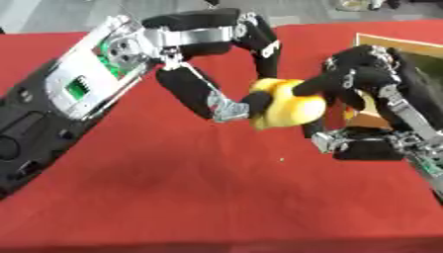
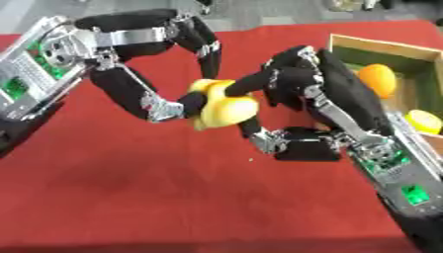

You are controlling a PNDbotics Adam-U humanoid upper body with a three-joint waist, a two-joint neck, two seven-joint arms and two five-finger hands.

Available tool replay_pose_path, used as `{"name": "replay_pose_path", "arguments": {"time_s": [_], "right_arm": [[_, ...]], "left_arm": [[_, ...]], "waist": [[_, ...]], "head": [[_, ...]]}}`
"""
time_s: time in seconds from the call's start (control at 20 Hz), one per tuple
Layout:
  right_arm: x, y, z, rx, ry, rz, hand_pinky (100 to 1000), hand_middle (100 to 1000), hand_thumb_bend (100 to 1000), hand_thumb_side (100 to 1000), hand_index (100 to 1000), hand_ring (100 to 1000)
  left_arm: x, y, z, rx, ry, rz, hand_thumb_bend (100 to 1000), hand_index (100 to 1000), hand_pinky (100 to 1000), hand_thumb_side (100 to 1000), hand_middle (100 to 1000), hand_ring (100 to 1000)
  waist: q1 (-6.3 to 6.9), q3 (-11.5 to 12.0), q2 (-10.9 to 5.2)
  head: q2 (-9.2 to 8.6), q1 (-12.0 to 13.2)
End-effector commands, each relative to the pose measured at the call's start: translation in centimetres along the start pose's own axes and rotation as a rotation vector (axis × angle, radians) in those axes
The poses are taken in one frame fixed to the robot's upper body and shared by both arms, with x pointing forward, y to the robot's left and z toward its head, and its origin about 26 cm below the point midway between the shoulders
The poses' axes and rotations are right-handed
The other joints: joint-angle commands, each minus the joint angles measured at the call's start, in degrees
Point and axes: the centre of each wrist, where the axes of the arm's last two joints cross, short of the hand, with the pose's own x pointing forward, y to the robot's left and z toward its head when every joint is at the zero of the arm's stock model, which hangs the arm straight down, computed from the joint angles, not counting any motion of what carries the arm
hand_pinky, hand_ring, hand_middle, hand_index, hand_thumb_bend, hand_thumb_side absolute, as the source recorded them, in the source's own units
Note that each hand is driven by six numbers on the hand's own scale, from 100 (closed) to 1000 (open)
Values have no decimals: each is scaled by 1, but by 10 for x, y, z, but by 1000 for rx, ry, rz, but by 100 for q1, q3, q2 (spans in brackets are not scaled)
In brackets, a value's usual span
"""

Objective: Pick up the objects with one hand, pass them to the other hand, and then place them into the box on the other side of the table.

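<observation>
Above the red tablecloth [image 1: 173,188], both the left hand [image 1: 203,59] and the right hand [image 2: 298,81] curl fingers around a soft yellow object [image 2: 227,109], perhaps a banana. Only the right eye view shows inside the wooden box [image 2: 380,47]: an orange fruit [image 2: 378,79] and a yellow fruit [image 2: 422,120].

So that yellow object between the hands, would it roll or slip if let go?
The yellow object looks lumpy and curved, so it would probably rest in place on the red table. Both the left hand and right hand touch it, suggesting it may be slippery.

Black arms, silver joints, green circuit boards exposed at the forearms.
</observation>
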Motion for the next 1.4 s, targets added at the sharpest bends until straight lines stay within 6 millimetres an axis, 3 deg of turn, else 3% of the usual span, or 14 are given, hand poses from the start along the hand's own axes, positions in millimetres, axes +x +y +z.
{"name": "replay_pose_path", "arguments": {"time_s": [0.05,0.35,0.4,0.55,0.65,0.75,0.8,1.2,1.25,1.3,1.4], "right_arm": [[2,-10,-4,-46,-5,-29,301,162,100,100,476,302],[2,-10,-2,-95,35,-94,312,203,100,100,440,313],[2,-11,-2,-102,42,-101,313,202,100,100,441,313],[1,-13,1,-114,62,-122,313,202,100,100,441,314],[0,-16,4,-118,68,-128,314,203,100,100,441,314],[0,-20,7,-123,68,-129,315,204,100,100,439,315],[-1,-22,9,-124,67,-127,317,205,100,100,440,316],[-4,-54,32,-162,117,-97,316,205,100,100,441,314],[-4,-59,36,-168,125,-86,316,207,100,175,440,314],[-4,-64,40,-174,138,-71,316,207,100,100,438,314],[-3,-78,51,-197,174,-23,314,205,100,100,438,311]], "left_arm": [[-1,9,4,-8,25,-16,100,525,686,252,496,584],[-10,7,7,-30,62,26,100,594,716,245,559,632],[-14,6,9,-36,77,43,100,613,727,299,584,652],[-24,7,17,-32,111,93,100,647,750,667,639,700],[-32,8,25,-7,132,125,100,665,760,835,673,723],[-39,9,35,29,152,147,100,667,762,885,680,728],[-42,10,41,52,163,154,100,680,769,985,701,740],[-61,16,92,320,279,171,100,678,764,1000,687,734],[-64,16,100,373,304,176,100,676,761,1000,686,727],[-66,14,108,431,329,181,100,663,757,1000,669,722],[-71,8,126,566,362,214,100,650,751,966,655,713]], "waist": [[-56,-8,-14],[-52,-30,-4],[-52,-34,-3],[-53,-43,-4],[-55,-44,-3],[-56,-46,-2],[-56,-44,-1],[-57,-30,5],[-57,-27,6],[-58,-26,10],[-56,-25,18]], "head": [[-16,14],[-16,23],[-16,26],[-16,37],[-16,38],[-16,37],[-16,28],[-16,-23],[-16,-27],[-16,-31],[-16,-49]]}}
